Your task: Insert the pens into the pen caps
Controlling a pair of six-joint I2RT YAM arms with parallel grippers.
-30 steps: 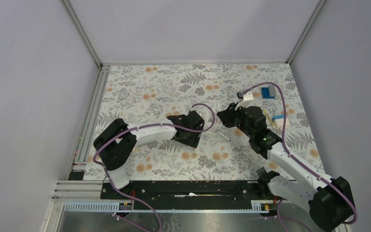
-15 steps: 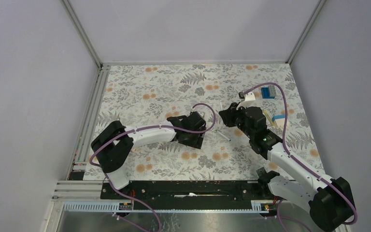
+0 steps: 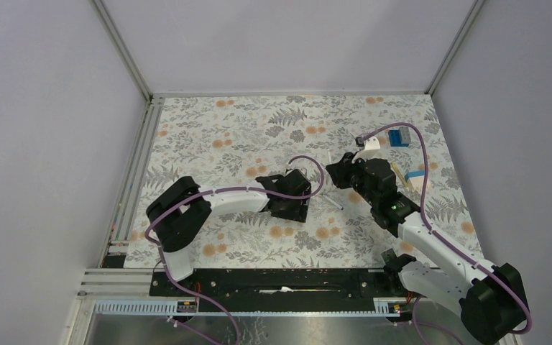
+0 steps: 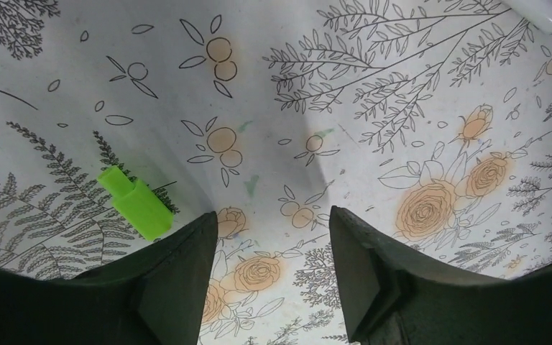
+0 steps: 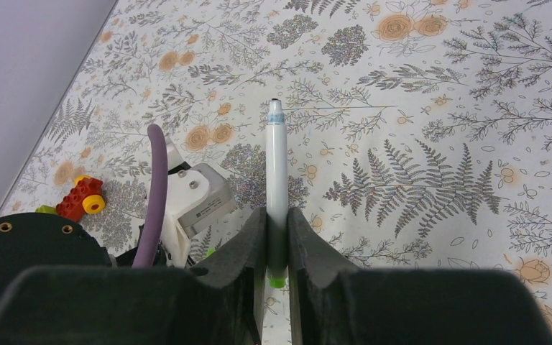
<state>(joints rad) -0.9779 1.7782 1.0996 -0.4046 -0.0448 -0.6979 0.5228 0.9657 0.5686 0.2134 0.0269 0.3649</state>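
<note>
So the left gripper (image 4: 273, 223) has its fingers spread fairly wide with nothing between them, low over the flowery table cover (image 4: 417, 93). The green cap (image 4: 135, 209) lies flat just outside one finger, not in the gap. I'd slide sideways until it's centred before closing, and grab it toward one end so the open mouth is clear. The right gripper (image 5: 277, 226) is pinched tight on a white pen (image 5: 277, 165), barrel sticking straight out. My guess is cap pickup comes first, then line both up slowly. There's another pen (image 4: 544, 13) lying farther off.
</note>
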